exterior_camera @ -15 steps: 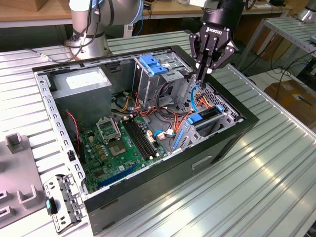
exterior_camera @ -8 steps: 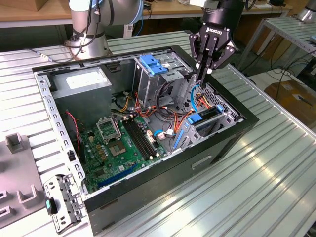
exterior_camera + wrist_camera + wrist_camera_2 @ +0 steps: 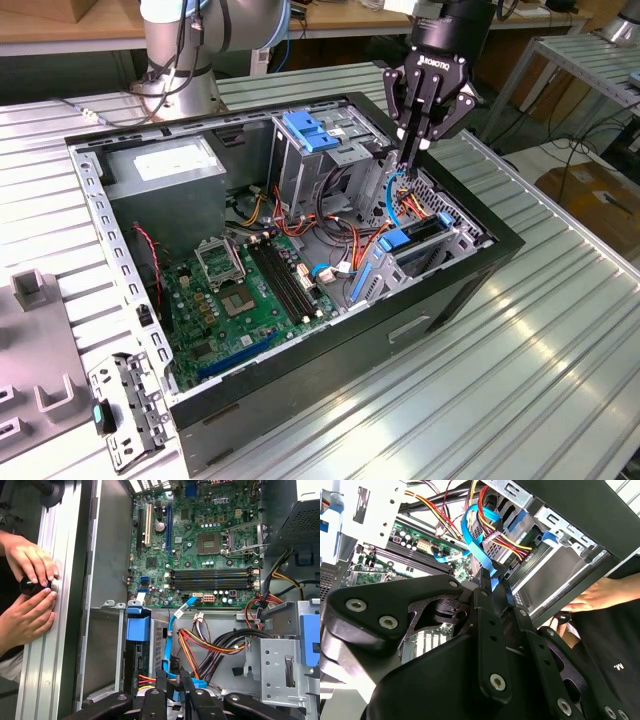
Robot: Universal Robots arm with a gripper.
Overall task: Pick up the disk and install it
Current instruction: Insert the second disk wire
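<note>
The disk [image 3: 415,243], dark with a bright blue carrier frame, sits on edge in the drive bay at the front corner of the open computer case [image 3: 470,290]; its blue frame tab [image 3: 137,629] shows in the first wrist view. My gripper [image 3: 411,160] hangs just behind and above the disk, over the wiring. In both wrist views its black fingers [image 3: 161,682] stand close together, part open around the thin blue cable [image 3: 170,630] that runs between them [image 3: 494,582].
A ribbed blue clip tops the grey metal cage [image 3: 305,130] beside the gripper. Red, yellow and orange wires [image 3: 350,240] crowd the space by the bay. The green motherboard [image 3: 250,290] lies on the case floor. A person's hands [image 3: 27,595] rest on the table edge beside the case.
</note>
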